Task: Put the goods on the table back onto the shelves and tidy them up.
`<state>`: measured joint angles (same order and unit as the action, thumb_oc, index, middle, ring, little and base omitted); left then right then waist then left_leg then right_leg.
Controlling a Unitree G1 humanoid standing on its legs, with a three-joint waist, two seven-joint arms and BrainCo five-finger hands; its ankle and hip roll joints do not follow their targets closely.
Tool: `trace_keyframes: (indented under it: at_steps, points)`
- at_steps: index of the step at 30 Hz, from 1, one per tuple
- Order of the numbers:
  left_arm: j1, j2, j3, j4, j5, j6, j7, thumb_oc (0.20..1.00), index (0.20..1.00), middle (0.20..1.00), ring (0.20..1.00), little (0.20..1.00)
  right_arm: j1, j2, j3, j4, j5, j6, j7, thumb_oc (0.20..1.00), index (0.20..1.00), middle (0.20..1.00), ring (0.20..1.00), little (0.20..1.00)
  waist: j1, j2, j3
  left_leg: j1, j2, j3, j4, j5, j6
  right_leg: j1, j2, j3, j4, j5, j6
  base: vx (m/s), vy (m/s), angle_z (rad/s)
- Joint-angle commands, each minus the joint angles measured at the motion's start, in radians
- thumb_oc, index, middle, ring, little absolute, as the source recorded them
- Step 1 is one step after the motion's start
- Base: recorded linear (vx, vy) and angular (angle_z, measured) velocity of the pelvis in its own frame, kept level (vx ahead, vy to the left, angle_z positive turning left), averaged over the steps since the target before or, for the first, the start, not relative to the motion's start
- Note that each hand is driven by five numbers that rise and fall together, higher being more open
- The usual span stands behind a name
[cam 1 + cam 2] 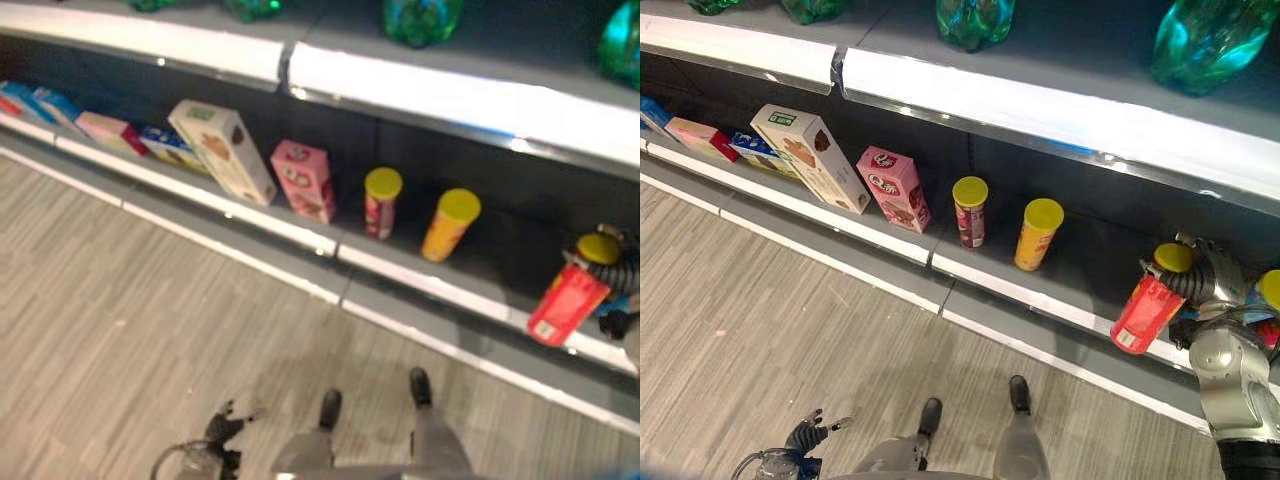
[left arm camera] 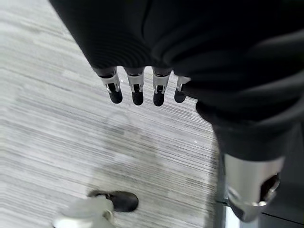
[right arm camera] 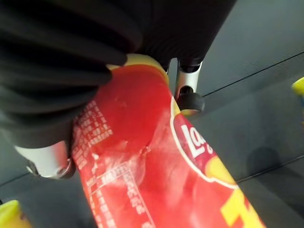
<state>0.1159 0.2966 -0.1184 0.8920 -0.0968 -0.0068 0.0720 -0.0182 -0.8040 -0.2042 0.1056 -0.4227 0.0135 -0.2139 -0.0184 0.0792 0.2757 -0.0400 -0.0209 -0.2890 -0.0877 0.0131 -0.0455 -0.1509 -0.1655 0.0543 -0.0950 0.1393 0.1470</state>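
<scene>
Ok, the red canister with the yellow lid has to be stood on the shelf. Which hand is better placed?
Right. The right hand already grips the tilted red canister with the yellow lid over the grey lower shelf. The left hand hangs by the floor, fingers relaxed, holding nothing.

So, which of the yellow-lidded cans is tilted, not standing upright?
The red can in the right hand; the dark red and orange cans stand on the shelf.
</scene>
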Motion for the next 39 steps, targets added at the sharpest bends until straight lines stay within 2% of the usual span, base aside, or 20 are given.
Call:
trace_keyframes:
  at_steps: [1,5,10,13,16,18,19,20,24,27,33,37,39]
  points:
    - [-0.020,0.054,-0.038,0.015,0.021,-0.034,0.021,1.000,1.000,1.000,1.000,1.000,-0.129,-0.126,0.001,-0.016,-0.044,-0.014,-0.081,0.200,0.200,0.200,0.200,0.200,0.039,0.016,0.009,-0.023,-0.030,0.005,0.004,-0.082,0.010,-0.052,-0.043,0.008,0.035,-0.041,0.025,-0.04,0.049,-0.07]
    - [-0.044,0.047,-0.075,0.011,0.009,-0.044,0.032,1.000,1.000,1.000,1.000,1.000,-0.245,-0.161,0.049,0.025,-0.050,-0.004,-0.144,0.200,0.200,0.200,0.200,0.200,0.038,0.052,0.054,-0.090,-0.063,0.031,0.073,-0.101,0.016,-0.099,-0.067,0.028,0.048,-0.035,0.026,-0.05,0.054,-0.14]
    - [-0.063,0.034,-0.110,-0.025,-0.004,-0.051,0.032,1.000,1.000,1.000,1.000,1.000,-0.330,-0.159,0.078,0.041,-0.050,0.007,-0.191,0.200,0.200,0.200,0.200,0.200,0.030,0.063,0.073,-0.191,-0.113,0.071,0.187,-0.146,0.023,-0.156,-0.098,0.086,0.018,0.006,0.036,-0.05,0.093,-0.07]
    - [-0.068,0.029,-0.115,-0.049,-0.009,-0.058,0.036,1.000,1.000,1.000,1.000,1.000,-0.379,-0.141,0.111,0.015,-0.055,0.002,-0.202,0.200,0.200,0.200,0.200,0.200,0.039,0.051,0.079,-0.222,-0.117,0.127,0.225,-0.172,0.038,-0.199,-0.107,0.104,0.012,0.019,0.047,0.00,0.119,-0.42]
    - [-0.080,0.034,-0.110,-0.057,-0.018,-0.060,0.041,1.000,1.000,1.000,1.000,1.000,-0.415,-0.125,0.153,-0.013,-0.055,-0.007,-0.193,0.200,0.200,0.200,0.200,0.200,0.052,0.020,0.090,-0.226,-0.106,0.187,0.252,-0.199,0.049,-0.223,-0.124,0.092,0.017,0.030,0.053,0.02,0.054,-0.68]
    - [-0.088,0.042,-0.105,-0.077,-0.030,-0.062,0.045,1.000,1.000,1.000,1.000,1.000,-0.430,-0.125,0.171,-0.025,-0.061,-0.008,-0.188,0.200,0.200,0.200,0.200,0.200,0.058,0.000,0.103,-0.227,-0.097,0.219,0.276,-0.214,0.050,-0.221,-0.146,0.046,0.021,0.035,0.055,0.00,-0.020,-0.59]
    - [-0.088,0.043,-0.104,-0.077,-0.030,-0.062,0.045,1.000,1.000,1.000,1.000,1.000,-0.431,-0.125,0.172,-0.025,-0.061,-0.008,-0.188,0.200,0.200,0.200,0.200,0.200,0.056,0.000,0.105,-0.226,-0.097,0.219,0.278,-0.216,0.050,-0.219,-0.146,0.045,0.021,0.035,0.055,0.01,-0.024,-0.45]
    - [-0.089,0.048,-0.102,-0.095,-0.040,-0.063,0.052,1.000,1.000,1.000,1.000,1.000,-0.440,-0.120,0.179,-0.035,-0.063,-0.007,-0.191,0.200,0.200,0.200,0.200,0.200,0.056,-0.015,0.113,-0.223,-0.092,0.235,0.293,-0.227,0.052,-0.214,-0.166,-0.001,0.024,0.043,0.058,0.01,-0.011,-0.29]
    - [-0.094,0.068,-0.097,-0.117,-0.041,-0.060,0.063,1.000,1.000,1.000,1.000,1.000,-0.478,-0.105,0.195,-0.058,-0.066,-0.004,-0.213,0.200,0.200,0.200,0.200,0.200,0.061,-0.042,0.127,-0.231,-0.074,0.265,0.325,-0.244,0.053,-0.210,-0.193,-0.083,0.026,0.060,0.063,-0.01,-0.020,-0.22]
    - [-0.097,0.072,-0.096,-0.103,-0.034,-0.057,0.073,1.000,1.000,1.000,1.000,1.000,-0.497,-0.110,0.206,-0.074,-0.089,0.006,-0.216,0.200,0.200,0.200,0.200,0.200,0.061,-0.059,0.133,-0.232,-0.074,0.263,0.335,-0.249,0.055,-0.218,-0.192,-0.072,0.032,0.073,0.063,0.02,-0.008,-0.17]
    - [-0.115,0.076,-0.114,-0.103,-0.029,-0.057,0.087,1.000,1.000,1.000,1.000,1.000,-0.564,-0.137,0.214,-0.080,-0.102,0.022,-0.260,0.200,0.200,0.200,0.200,0.200,0.057,-0.073,0.153,-0.238,-0.082,0.258,0.328,-0.251,0.062,-0.258,-0.182,-0.065,0.058,0.083,0.062,-0.01,-0.003,-0.04]
    - [-0.134,0.068,-0.132,-0.098,-0.028,-0.055,0.094,1.000,1.000,1.000,1.000,1.000,-0.572,-0.152,0.199,-0.079,-0.105,0.039,-0.289,0.200,0.200,0.200,0.200,0.200,0.051,-0.066,0.167,-0.228,-0.075,0.239,0.290,-0.229,0.057,-0.274,-0.171,-0.048,0.101,0.064,0.058,-0.03,-0.035,0.01]
    - [-0.143,0.073,-0.147,-0.121,-0.025,-0.056,0.095,1.000,1.000,1.000,1.000,1.000,-0.578,-0.177,0.184,-0.078,-0.113,0.055,-0.306,0.200,0.200,0.200,0.200,0.200,0.040,-0.050,0.180,-0.232,-0.074,0.224,0.279,-0.214,0.052,-0.294,-0.161,-0.007,0.141,0.060,0.060,-0.08,-0.012,0.05]
